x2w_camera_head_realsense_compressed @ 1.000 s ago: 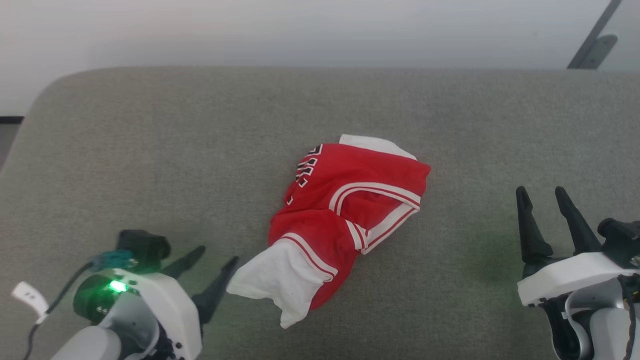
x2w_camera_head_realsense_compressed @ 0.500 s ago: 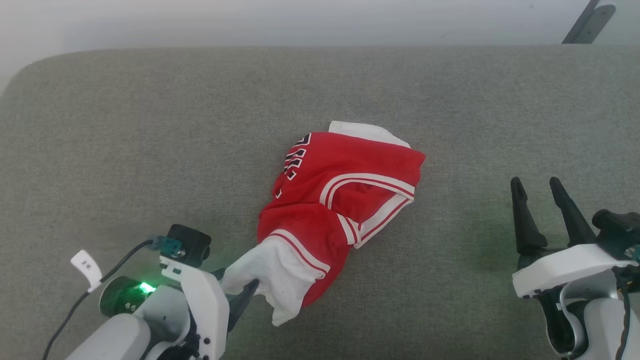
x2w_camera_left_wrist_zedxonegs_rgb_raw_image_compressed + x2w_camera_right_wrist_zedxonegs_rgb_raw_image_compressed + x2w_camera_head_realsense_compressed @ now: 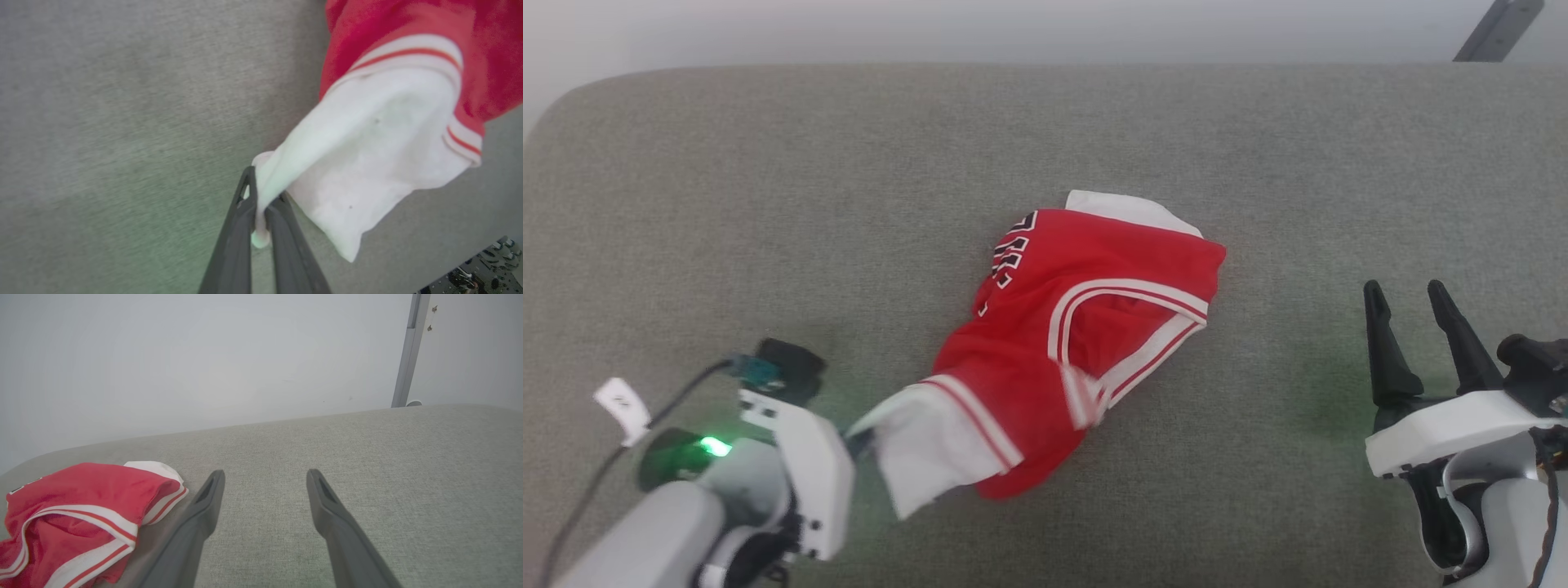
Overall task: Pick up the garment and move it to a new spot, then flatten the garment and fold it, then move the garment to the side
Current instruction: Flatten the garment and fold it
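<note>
The garment (image 3: pixel 1078 318), a crumpled red jersey with white sleeves, striped trim and block lettering, lies mid-cushion. Its near white sleeve (image 3: pixel 923 457) stretches toward my left gripper (image 3: pixel 859 439). In the left wrist view the two dark fingers (image 3: pixel 235 228) are pinched together on a fold of that white sleeve (image 3: pixel 367 155), so the left gripper (image 3: pixel 257 196) is shut on the garment. My right gripper (image 3: pixel 1409 298) stands open well to the right of the garment, fingers apart and nothing between them. In the right wrist view the right gripper (image 3: pixel 264 477) has the garment (image 3: pixel 77 514) at lower left.
A wide grey-green fabric cushion (image 3: pixel 768 204) bears everything, with rounded far-left corner and a pale wall behind. A grey metal post (image 3: pixel 406 351) stands at the back right. A cable and white tag (image 3: pixel 621 404) trail from my left wrist.
My left gripper reached the near white sleeve, shut on it and pulled it leftward, stretching the garment. The head camera shifted slightly. The right gripper stayed open in place.
</note>
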